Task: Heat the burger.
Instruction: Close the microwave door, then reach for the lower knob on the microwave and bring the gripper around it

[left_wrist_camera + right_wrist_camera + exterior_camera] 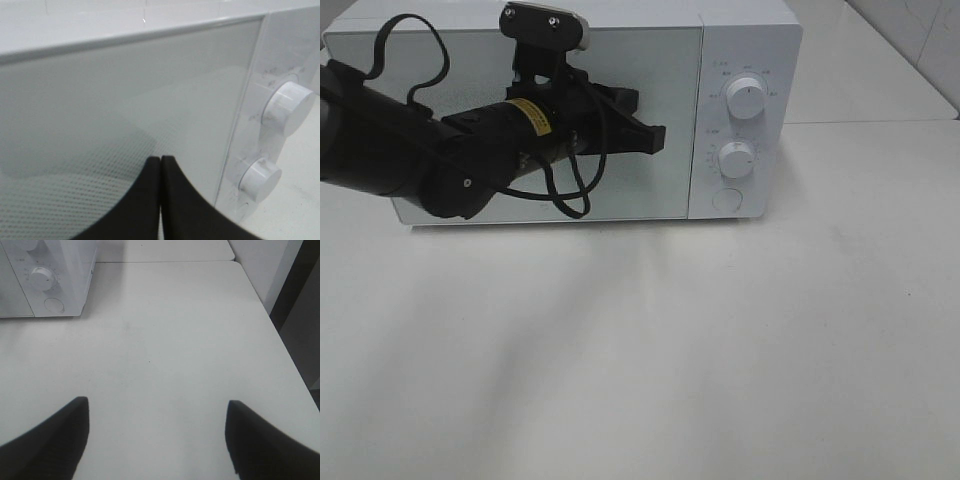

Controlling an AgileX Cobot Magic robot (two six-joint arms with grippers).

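Note:
The burger is out of view in every frame. A white microwave (745, 40) stands at the back of the table with its glass door (650, 190) closed. My left gripper (655, 138) is shut and empty, its tips right in front of the door's right part; the left wrist view shows the two fingers pressed together (161, 165) before the door glass (100, 110). Two white knobs (746, 100) (736, 160) and a round button (727, 199) sit on the panel. My right gripper (157, 412) is open and empty over bare table, outside the exterior view.
The white table (720, 350) spreads in front of the microwave. In the right wrist view the table's edge (280, 335) runs along one side, with the microwave's corner (75, 290) at the far end. A black cable (565, 195) loops off the left arm.

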